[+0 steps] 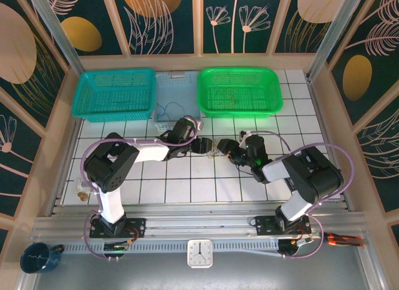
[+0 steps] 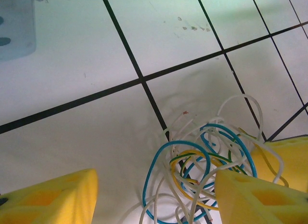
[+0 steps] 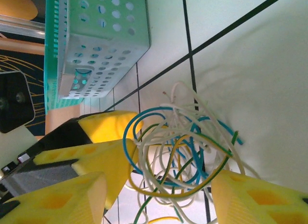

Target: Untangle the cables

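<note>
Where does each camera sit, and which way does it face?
Top external: above, behind the arms, looking down at the white tiled table; both arms show.
Left wrist: on the left arm, facing the tangle of thin blue, yellow and white wires; left claw shows.
Right wrist: on the right arm, facing it too; right claw shows.
Shared: both wrist views, that tangle.

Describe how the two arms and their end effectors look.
Both arms have black joint housings and white links: left arm, right arm. Thin purple cables loop alongside each. The left end effector and right end effector carry wedge-shaped yellow fingers with recessed pockets.
</note>
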Motion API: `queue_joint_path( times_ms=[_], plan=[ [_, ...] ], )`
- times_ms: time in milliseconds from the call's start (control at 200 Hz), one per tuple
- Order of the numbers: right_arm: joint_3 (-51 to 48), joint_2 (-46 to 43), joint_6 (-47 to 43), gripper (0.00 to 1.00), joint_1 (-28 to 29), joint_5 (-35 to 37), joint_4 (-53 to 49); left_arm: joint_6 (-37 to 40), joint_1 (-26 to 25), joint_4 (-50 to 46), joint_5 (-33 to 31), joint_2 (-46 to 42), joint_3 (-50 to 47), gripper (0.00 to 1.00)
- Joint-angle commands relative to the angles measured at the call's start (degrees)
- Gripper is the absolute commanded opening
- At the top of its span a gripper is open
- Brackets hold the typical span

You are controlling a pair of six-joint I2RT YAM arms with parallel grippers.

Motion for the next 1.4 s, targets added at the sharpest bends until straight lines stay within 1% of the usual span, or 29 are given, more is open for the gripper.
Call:
queue_joint_path(
  times_ms=[0, 140, 230, 325, 465, 606, 741, 836, 981, 1261, 1396],
  plan=[
    [-0.3, 2.7, 2.8, 0.56, -1.1, -1.5, 7.0, 0.5, 0.2, 1.3, 1.1, 1.0, -0.9, 0.63],
    [-1.8, 6.9, 6.7, 0.51, -2.2, -3.2, 15.6, 0.4, 0.3, 1.6, 1.4, 0.9, -1.3, 0.61],
    [-2.7, 9.6, 9.2, 0.44, -2.6, -4.0, 21.4, 0.4, 0.2, 1.8, 1.6, 0.9, -1.5, 0.6],
    [-3.4, 12.0, 11.2, 0.4, -2.9, -4.5, 26.5, 0.5, 0.2, 2.0, 1.7, 0.9, -1.7, 0.59],
    [-3.6, 13.6, 12.4, 0.32, -3.1, -4.7, 29.5, 0.4, 0.3, 2.1, 1.6, 0.9, -1.7, 0.59],
    [-3.9, 12.9, 12.0, 0.18, -3.4, -4.6, 29.6, 0.3, 0.3, 2.2, 1.7, 0.9, -1.7, 0.58],
    [-4.0, 10.4, 10.4, 0.05, -3.5, -4.2, 26.4, 0.3, 0.3, 2.2, 1.7, 0.7, -1.7, 0.58],
    [-3.8, 8.0, 8.7, 0.0, -3.5, -3.7, 22.9, 0.3, 0.2, 2.2, 1.6, 0.7, -1.7, 0.58],
    [-3.2, 3.3, 5.7, 0.0, -3.2, -2.8, 16.4, 0.1, 0.3, 2.2, 1.4, -0.1, -1.6, 0.6],
    [2.0, -5.2, -4.7, 0.0, -0.1, 1.9, -3.4, -0.3, 1.4, 1.1, -0.2, -3.8, -1.6, 0.69],
    [3.7, -6.2, -7.2, 0.0, 1.0, 2.9, -7.3, -0.4, 2.5, 0.9, -0.5, -5.7, -1.6, 0.72]
  ],
)
